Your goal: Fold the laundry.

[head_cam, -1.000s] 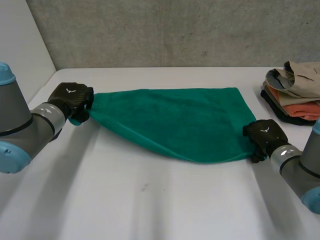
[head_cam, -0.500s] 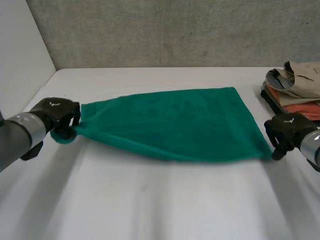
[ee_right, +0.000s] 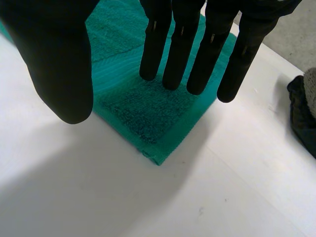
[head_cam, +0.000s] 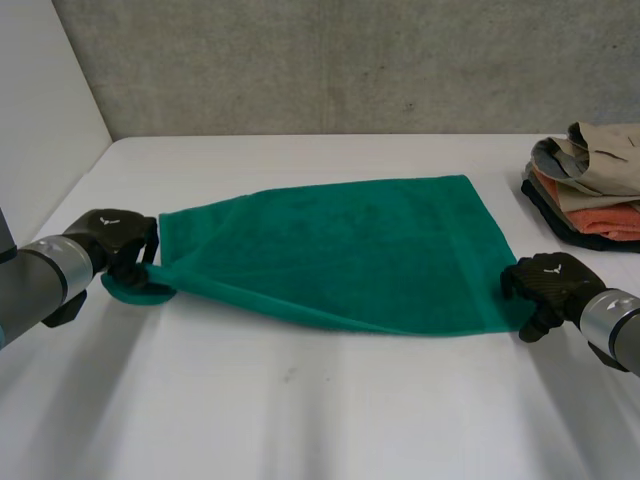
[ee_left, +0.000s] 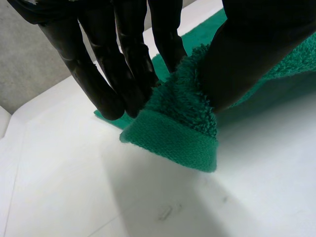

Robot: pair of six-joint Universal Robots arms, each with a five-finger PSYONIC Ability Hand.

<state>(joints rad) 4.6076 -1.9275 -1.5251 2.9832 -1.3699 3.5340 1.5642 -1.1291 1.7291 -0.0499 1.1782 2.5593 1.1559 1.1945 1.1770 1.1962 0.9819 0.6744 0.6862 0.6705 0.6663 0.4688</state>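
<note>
A green towel point(head_cam: 340, 245), spread out, lies across the middle of the white table point(head_cam: 320, 400). My left hand point(head_cam: 112, 232) is at its left end, shut on the bunched corner. In the left wrist view the towel corner point(ee_left: 177, 133) is pinched between the thumb and fingers point(ee_left: 98, 64) just above the table. My right hand point(head_cam: 548, 278) is at the towel's near right corner. In the right wrist view its fingers point(ee_right: 182, 44) are straight and apart from the thumb, and the towel corner point(ee_right: 143, 108) lies flat on the table under them, not held.
A stack of folded clothes point(head_cam: 590, 185) sits at the far right of the table, and its dark edge point(ee_right: 302, 111) appears beside my right hand. A white side wall point(head_cam: 40, 100) rises at the left and a concrete wall behind.
Both hands pulled the towel taut, then lowered it toward the near side. The right hand has let go of its corner, which now lies flat; the left still pinches its end.
</note>
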